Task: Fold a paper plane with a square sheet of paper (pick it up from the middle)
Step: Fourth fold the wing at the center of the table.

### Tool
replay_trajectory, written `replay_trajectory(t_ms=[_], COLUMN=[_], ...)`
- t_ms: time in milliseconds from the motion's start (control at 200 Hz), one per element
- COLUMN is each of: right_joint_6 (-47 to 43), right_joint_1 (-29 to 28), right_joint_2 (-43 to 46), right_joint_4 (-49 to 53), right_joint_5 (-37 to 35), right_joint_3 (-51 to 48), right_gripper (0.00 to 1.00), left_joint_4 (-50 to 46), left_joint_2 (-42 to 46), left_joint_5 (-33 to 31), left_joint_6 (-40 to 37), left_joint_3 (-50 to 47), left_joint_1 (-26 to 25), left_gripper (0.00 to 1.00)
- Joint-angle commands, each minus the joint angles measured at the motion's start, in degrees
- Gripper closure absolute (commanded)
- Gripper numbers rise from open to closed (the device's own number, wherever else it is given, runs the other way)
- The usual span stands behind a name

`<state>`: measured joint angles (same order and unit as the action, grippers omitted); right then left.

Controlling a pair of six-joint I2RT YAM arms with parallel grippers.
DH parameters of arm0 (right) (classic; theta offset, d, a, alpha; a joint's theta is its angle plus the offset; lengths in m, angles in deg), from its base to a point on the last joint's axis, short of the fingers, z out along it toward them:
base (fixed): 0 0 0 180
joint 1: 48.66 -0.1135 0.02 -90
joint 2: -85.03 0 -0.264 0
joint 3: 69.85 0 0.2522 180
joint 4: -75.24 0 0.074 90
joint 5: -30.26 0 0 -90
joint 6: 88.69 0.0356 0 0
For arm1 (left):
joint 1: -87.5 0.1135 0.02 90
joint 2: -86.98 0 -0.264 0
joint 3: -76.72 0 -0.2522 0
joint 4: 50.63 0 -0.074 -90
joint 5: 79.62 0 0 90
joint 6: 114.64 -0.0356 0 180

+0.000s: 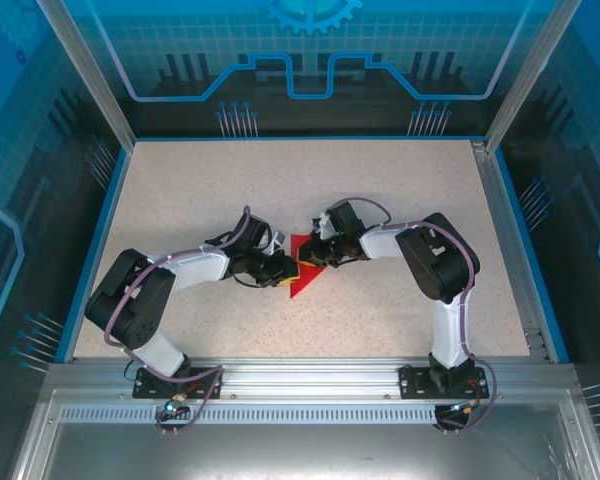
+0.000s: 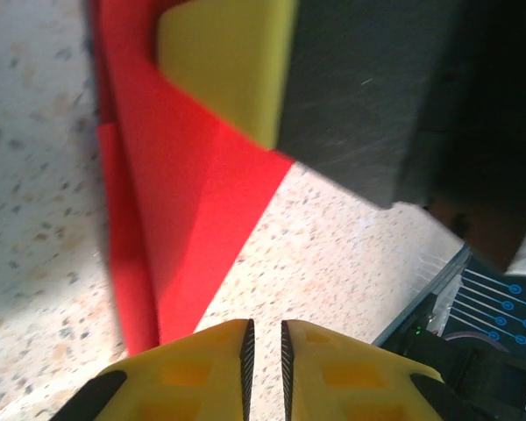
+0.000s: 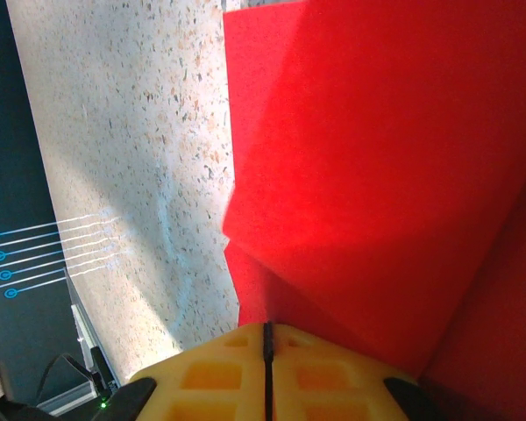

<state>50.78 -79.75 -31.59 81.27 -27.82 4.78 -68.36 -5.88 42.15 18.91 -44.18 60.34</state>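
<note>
Our right gripper is closed, its tips against the part-folded square sheet of paper at the middle of the tabletop. The left gripper, a slit apart, hovers just beside it. We fear a careless push here could skew the crease or crumple the sheet.

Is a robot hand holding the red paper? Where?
The shut right gripper meets the thin red folded paper at an edge; pinched or only pressed, I cannot tell. The left gripper holds nothing.

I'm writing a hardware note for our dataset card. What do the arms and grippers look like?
The left arm and right arm have white links, black joints, purple cables. The left gripper and right gripper have yellow fingers, black inner pads.
</note>
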Motion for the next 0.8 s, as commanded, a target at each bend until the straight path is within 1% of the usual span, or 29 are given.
replay_trajectory(t_ms=[0, 105, 255, 390, 580, 790], right_joint_6=[-1.2, -1.2, -1.2, -1.4, -1.3, -1.3], right_joint_1=[-1.2, -1.2, -1.2, -1.2, -1.3, -1.2], right_joint_2=[-4.2, -4.3, -4.4, -4.5, -4.9, -5.2], right_joint_4=[6.3, 6.3, 6.2, 6.3, 6.1, 6.1], right_joint_5=[-5.7, -5.8, -5.7, -5.6, -5.6, -5.4], right_joint_3=[-1.9, -1.9, -2.0, -2.0, -2.5, -2.3], right_gripper=[0.91, 0.92, 0.92, 0.92, 0.92, 0.91], left_joint_4=[0.3, 2.3, -0.8, 0.5, 1.4, 1.0], left_joint_2=[-1.4, -4.4, -7.4, -8.8, -7.7, -4.0], left_joint_5=[2.4, 4.3, -0.4, -1.8, -2.2, -2.7], left_joint_6=[0.5, 1.0, 0.9, 1.7, 2.0, 3.1], left_joint_3=[2.1, 2.8, 2.0, -0.9, -5.3, -9.8], left_joint_1=[-1.1, -2.0, -2.3, -2.3, -2.3, -2.4], left_gripper=[0.8, 0.79, 0.8, 0.81, 0.81, 0.81])
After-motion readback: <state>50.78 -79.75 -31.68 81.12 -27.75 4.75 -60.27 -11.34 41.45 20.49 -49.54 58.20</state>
